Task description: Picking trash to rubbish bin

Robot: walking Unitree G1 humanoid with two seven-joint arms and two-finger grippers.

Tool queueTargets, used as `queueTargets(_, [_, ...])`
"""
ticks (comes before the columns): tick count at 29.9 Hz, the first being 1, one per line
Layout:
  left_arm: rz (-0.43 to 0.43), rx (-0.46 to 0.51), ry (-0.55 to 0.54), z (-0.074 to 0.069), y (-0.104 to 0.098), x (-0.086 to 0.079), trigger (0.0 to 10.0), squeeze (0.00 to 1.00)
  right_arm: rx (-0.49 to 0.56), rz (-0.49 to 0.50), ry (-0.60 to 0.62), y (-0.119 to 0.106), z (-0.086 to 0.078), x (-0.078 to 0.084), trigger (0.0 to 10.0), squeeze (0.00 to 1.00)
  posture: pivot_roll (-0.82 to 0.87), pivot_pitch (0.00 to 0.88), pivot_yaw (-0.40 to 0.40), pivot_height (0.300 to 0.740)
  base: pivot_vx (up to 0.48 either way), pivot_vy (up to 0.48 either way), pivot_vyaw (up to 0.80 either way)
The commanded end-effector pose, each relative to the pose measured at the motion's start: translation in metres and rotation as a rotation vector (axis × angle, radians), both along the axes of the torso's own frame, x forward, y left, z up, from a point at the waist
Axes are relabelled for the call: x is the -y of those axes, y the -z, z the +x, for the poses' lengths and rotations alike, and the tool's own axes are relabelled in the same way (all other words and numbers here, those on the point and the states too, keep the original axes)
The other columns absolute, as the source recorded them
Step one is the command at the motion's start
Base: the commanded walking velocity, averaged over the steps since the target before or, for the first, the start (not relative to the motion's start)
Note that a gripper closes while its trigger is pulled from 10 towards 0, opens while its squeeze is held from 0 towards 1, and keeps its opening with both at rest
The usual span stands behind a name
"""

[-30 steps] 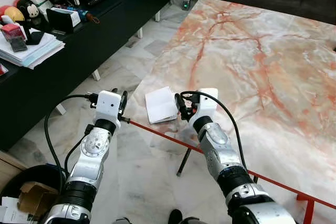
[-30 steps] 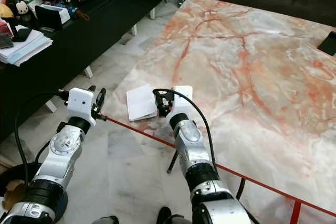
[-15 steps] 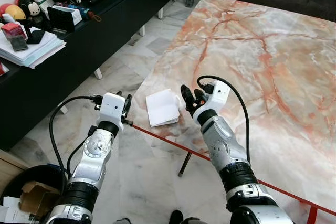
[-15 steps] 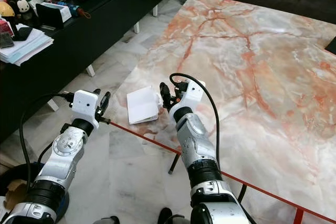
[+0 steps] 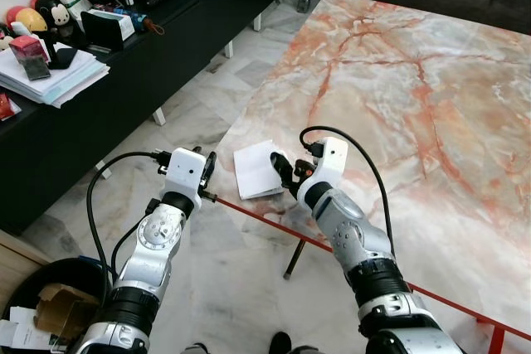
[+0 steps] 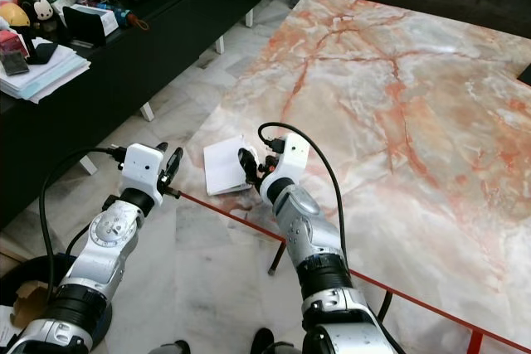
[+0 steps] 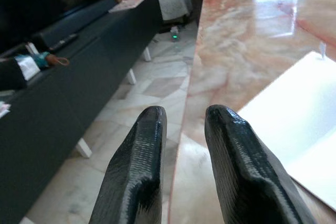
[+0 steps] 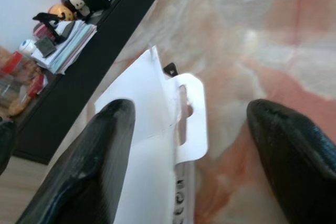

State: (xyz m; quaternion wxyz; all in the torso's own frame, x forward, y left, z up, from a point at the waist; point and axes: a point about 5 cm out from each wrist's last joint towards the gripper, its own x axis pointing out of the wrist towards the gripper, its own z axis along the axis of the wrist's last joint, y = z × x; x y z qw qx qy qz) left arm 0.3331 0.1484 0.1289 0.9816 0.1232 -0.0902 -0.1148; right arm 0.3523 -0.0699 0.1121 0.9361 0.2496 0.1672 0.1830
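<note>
Far left, bottom corner of head views: dark rubbish bin (image 5: 33, 288) on floor w/ cardboard scraps inside. Above it, black TV cabinet (image 5: 124, 80) w/ paper stacks and toys on top.

Left gripper (image 5: 209, 170) held out off the bench's corner, over tiled floor (image 5: 224, 72), nothing in it. Left wrist view adds what head views can't resolve: fingers (image 7: 142, 177) nearly together w/ a thin gap, pointed along the bench edge, white card showing beside them.

White card packaging (image 5: 258, 168) flat on marble bench (image 5: 415, 89), near the front-left corner, just inside the red edge strip (image 5: 274, 220). Roughly rectangular; long axis approx. front-to-back, tilted a little.

Right gripper (image 5: 284, 173) down at the card's right edge, fingers spread wide. Right wrist view gives detail lost from the head: card's hang-tab w/ slot (image 8: 188, 124) sits between the two pads, one pad (image 8: 100, 150) over the card, other over bare marble; tab end faces this gripper. Contact w/ card: can't tell.
</note>
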Motion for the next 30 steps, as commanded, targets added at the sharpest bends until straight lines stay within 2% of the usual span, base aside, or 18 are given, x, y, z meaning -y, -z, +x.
queueTargets(1, [0.012, -0.015, 0.019, -0.0002, 0.0036, 0.003, 10.0, 0.0, -0.012, 0.003, -0.026, 0.0011, -0.0035, -0.0042, 10.0, 0.0, 0.11, 0.14, -0.041, 0.74, 0.0, 0.0, 0.0])
queueTargets(4, [0.012, -0.016, 0.022, -0.0006, 0.004, 0.0036, 10.0, 0.0, -0.016, 0.009, -0.041, 0.0005, -0.0042, -0.0064, 10.0, 0.0, 0.11, 0.135, -0.041, 0.74, 0.0, 0.0, 0.0])
queueTargets(5, [0.013, -0.017, 0.025, -0.0008, 0.0045, 0.0041, 10.0, 0.0, -0.024, 0.053, -0.047, -0.0014, -0.0044, -0.0086, 10.0, 0.0, 0.11, 0.135, -0.04, 0.74, 0.0, 0.0, 0.0])
queueTargets(11, [0.015, -0.021, 0.029, -0.0014, 0.0062, 0.0049, 10.0, 0.0, -0.054, 0.128, -0.058, -0.0063, -0.0056, -0.0104, 10.0, 0.0, 0.11, 0.134, -0.041, 0.74, 0.0, 0.0, 0.0])
queueTargets(16, [0.016, -0.026, 0.032, -0.0024, 0.008, 0.006, 10.0, 0.0, -0.06, 0.146, -0.06, -0.0077, -0.006, -0.0104, 10.0, 0.0, 0.11, 0.142, -0.044, 0.74, 0.0, 0.0, 0.0])
queueTargets(17, [0.016, -0.028, 0.031, -0.0027, 0.0087, 0.0063, 10.0, 0.0, -0.058, 0.146, -0.051, -0.0079, -0.0056, -0.01, 8.2, 0.0, 0.11, 0.142, -0.045, 0.74, 0.0, 0.0, 0.0])
queueTargets(18, [0.017, -0.03, 0.032, -0.0029, 0.0094, 0.0066, 10.0, 0.0, -0.058, 0.146, -0.04, -0.0081, -0.005, -0.0093, 0.0, 0.0, 0.11, 0.144, -0.046, 0.74, 0.0, 0.0, 0.0])
queueTargets(30, [0.038, -0.037, 0.034, -0.0038, 0.0116, 0.0074, 10.0, 0.0, -0.082, 0.109, -0.062, -0.0017, -0.009, -0.0106, 0.0, 0.0, 0.11, 0.158, -0.052, 0.74, 0.0, 0.0, 0.0])
